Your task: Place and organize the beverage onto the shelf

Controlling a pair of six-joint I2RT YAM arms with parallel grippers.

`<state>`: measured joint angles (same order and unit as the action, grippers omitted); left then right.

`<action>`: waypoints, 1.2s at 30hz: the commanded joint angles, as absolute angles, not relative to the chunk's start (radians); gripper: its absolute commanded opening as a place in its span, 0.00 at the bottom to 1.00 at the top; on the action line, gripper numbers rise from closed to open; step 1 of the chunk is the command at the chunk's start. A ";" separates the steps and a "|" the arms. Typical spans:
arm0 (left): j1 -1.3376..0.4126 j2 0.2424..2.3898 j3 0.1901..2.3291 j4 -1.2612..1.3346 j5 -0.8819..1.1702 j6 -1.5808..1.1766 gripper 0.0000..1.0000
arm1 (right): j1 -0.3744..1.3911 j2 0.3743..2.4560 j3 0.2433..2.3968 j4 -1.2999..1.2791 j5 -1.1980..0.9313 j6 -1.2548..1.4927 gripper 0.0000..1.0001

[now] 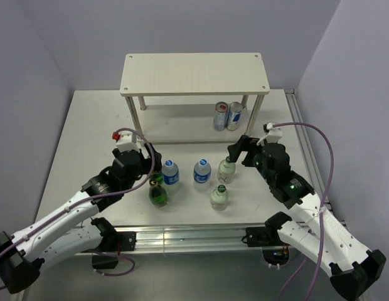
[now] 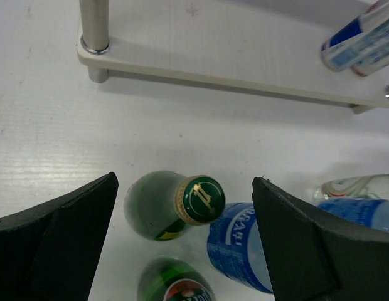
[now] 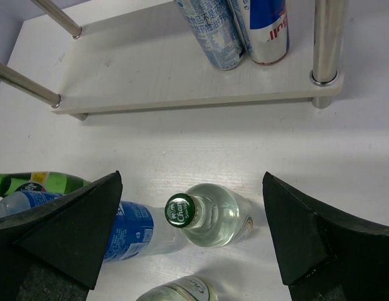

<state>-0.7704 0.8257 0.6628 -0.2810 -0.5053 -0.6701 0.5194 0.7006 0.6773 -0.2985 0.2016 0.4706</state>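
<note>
Nearest to the near edge of the table (image 1: 88, 144), around its middle, stands a clear bottle (image 1: 219, 197). Just behind it there is a loose row: the left water bottle (image 1: 170, 171) and the right water bottle (image 1: 202, 171), both with blue labels, and at the right end a green-capped clear bottle (image 1: 226, 169).

The left gripper (image 1: 154, 165) hangs over the left end of this group and its jaws are spread wide. In the left wrist view a gold-capped green bottle (image 2: 150, 207) is between the fingers (image 2: 69, 219) and touches neither of them. A second green bottle (image 2: 175, 285) shows at the bottom of that view.

The right gripper (image 1: 235, 152) is also released. The right wrist view shows it above the green-capped clear bottle, which stands upright between the two fingers (image 3: 75, 219) with free space on both sides.

The shelf (image 1: 194, 72) stands farther, toward the far edge of the table, beyond both grippers and apart from them. On its lower board, at the right end, two cans (image 1: 228, 116) stand just beside each other.
</note>
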 commanded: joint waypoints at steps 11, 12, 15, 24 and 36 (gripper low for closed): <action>-0.793 0.942 0.629 -0.127 -0.664 -0.654 0.84 | 0.526 0.693 0.655 -0.253 0.232 0.466 1.00; -0.793 0.948 0.629 -0.123 -0.664 -0.649 0.83 | 0.526 0.695 0.653 -0.253 0.230 0.465 1.00; -0.798 0.979 0.627 -0.103 -0.673 -0.646 0.77 | 0.526 0.699 0.652 -0.252 0.232 0.466 0.99; -0.833 1.072 0.658 -0.092 -0.751 -0.652 0.49 | 0.526 0.698 0.640 -0.247 0.238 0.471 1.00; -0.931 1.164 0.761 -0.212 -0.931 -0.703 0.00 | 0.526 0.690 0.635 -0.245 0.236 0.472 1.00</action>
